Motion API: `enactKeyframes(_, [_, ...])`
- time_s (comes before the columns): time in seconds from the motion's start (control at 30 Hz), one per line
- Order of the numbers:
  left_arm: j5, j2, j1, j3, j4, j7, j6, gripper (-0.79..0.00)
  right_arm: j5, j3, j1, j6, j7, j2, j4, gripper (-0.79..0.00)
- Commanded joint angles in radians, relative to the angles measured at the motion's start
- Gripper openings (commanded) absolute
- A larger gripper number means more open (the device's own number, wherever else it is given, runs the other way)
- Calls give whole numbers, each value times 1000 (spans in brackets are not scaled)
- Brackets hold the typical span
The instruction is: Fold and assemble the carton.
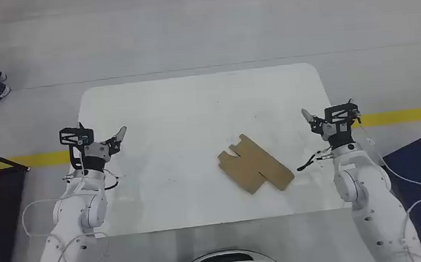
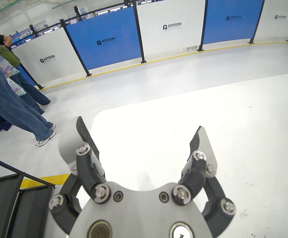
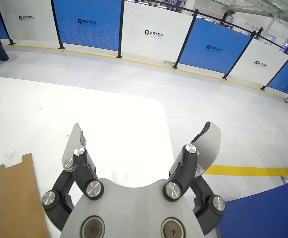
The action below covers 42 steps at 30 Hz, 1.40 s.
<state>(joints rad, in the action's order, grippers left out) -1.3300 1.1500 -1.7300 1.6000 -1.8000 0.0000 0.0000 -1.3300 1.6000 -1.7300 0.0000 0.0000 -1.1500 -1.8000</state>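
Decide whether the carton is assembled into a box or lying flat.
Lying flat: the carton is a brown sheet on the table, with no raised walls.

One printed logo (image 2: 105,41) repeats on the fence panels (image 2: 112,56) (white and blue alike).

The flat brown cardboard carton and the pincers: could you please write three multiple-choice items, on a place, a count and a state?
1. Where does the flat brown cardboard carton lie on the white table? A nearer the left pincer; B nearer the right pincer; C overhanging the edge.
2. How many cartons are there? A one; B two; C three.
3. The two pincers are? A both shut; B holding the carton; C both open, empty.
Answers: 1 B, the top view shows it right of centre. 2 A, one sheet only. 3 C, the wrist views show both spread wide, empty.
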Motion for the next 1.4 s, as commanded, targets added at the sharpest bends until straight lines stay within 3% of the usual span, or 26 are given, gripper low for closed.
enactKeyframes(0.0, [0, 0, 0, 0, 0, 0, 0, -1, 0, 0, 0, 0, 0, 0, 0, -1])
enactKeyframes(0.13, [0, 0, 0, 0, 0, 0, 0, 0, -9, 1, 1, 4, -7, 0, -3, 0])
enactKeyframes(0.43, [0, 0, 0, 0, 0, 0, 0, 0, -310, -161, -57, 126, -194, -14, -62, 0])
enactKeyframes(0.73, [0, 0, 0, 0, 0, 0, 0, 0, -318, -166, -58, 128, -200, -14, -64, 0])
enactKeyframes(0.83, [0, 0, 0, 0, 0, 0, 0, 0, -373, -140, -82, 65, -247, -6, -90, 0])
enactKeyframes(0.97, [0, 0, 0, 0, 0, 0, 0, 0, -588, -6, -269, -19, -433, 22, -180, 0])
enactKeyframes(1.1, [0, 0, 0, 0, 0, 0, 0, 0, -835, 77, -399, -157, -521, 48, -221, 0])
enactKeyframes(1.33, [0, 0, 0, 0, 0, 0, 0, 0, -1097, 72, -428, -258, -556, 69, -224, 0])
enactKeyframes(1.37, [0, 0, 0, 0, 0, 0, 0, 0, -1117, 68, -430, -260, -564, 71, -225, -40])
